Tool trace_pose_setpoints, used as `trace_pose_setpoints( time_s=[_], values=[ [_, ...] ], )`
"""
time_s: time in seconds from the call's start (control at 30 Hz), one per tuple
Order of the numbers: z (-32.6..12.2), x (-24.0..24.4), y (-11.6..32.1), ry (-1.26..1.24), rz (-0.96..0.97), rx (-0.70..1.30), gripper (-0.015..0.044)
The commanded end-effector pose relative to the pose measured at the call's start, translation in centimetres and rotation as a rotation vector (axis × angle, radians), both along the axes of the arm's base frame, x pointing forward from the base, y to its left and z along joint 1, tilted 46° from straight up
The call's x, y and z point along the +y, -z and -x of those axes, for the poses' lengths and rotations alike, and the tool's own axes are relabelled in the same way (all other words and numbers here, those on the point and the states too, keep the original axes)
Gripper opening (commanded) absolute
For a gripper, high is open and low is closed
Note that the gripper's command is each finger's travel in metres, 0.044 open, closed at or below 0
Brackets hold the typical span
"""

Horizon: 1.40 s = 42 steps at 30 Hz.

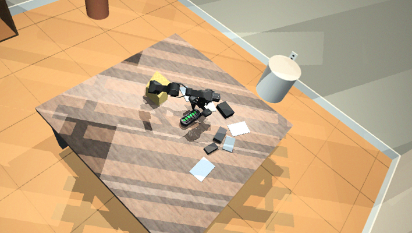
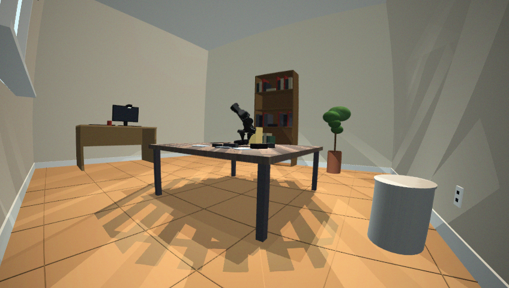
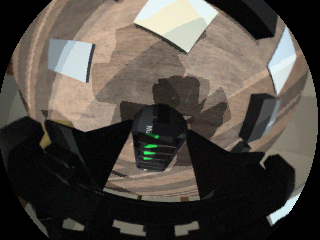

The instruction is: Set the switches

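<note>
Looks rigid and fairly light; best gripped by the long sides, clear of the rockers. Unit (image 1: 190, 120) (image 3: 160, 122) between the claw's (image 1: 199, 110) (image 3: 160, 128) wide-set fingers, low over or on the surface (image 1: 147, 164) (image 2: 214, 149) (image 3: 115, 87); cannot tell whether clamped.
</note>
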State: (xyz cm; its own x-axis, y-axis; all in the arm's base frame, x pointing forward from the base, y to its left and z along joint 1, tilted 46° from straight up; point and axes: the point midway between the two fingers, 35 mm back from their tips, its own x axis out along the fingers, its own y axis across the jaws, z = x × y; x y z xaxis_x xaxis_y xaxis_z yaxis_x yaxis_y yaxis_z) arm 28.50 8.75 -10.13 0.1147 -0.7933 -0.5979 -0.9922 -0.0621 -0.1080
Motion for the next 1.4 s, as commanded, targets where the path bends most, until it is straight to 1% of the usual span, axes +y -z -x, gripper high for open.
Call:
trace_pose_setpoints(
  time_s=[0.0, 1.37],
  values=[
    [0.2, 0.1, -0.6, -0.01, -0.005, 0.008, 0.0335],
    [0.6, 0.5, -3.9, -0.02, -0.094, 0.015, 0.0335]
  ],
)
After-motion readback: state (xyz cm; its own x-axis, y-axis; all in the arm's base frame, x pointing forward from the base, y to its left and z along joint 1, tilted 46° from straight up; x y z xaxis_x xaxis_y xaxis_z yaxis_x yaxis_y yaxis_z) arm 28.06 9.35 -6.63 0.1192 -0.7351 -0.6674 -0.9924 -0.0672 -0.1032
